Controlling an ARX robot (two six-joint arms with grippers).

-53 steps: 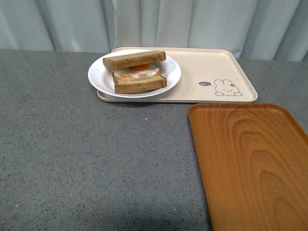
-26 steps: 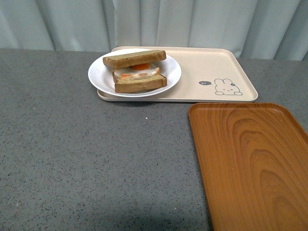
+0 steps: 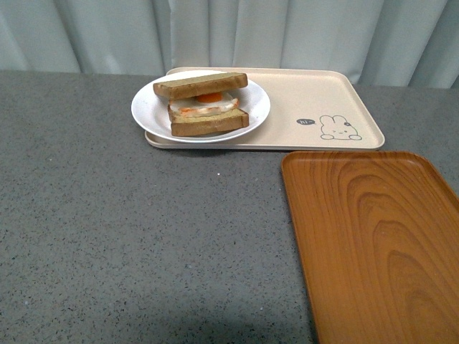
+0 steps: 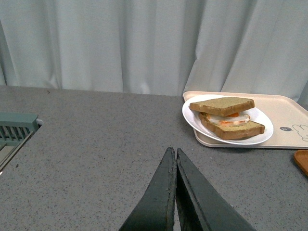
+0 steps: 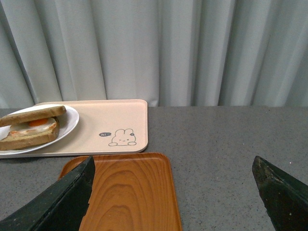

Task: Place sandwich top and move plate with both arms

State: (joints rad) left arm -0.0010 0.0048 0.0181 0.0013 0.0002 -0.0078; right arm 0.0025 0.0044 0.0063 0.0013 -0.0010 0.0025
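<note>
Left pincer (image 4: 175, 156) pressed together; right pincer (image 5: 175, 185) spread wide

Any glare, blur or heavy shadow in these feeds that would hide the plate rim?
Front view: even soft light, plate rim sharp, only a faint shadow along the bottom edge. Left wrist view: plate clear, the shut left tool slightly soft up close. Right wrist view: plate cut off by the frame edge, open right tool dark but unblurred.

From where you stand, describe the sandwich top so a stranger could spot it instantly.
Find the beige rabbit tray at the table's far side; a white plate rests on its left end. The sandwich top is the upper bread slice there, bare-faced, lying over the fried egg rather than under it.
</note>
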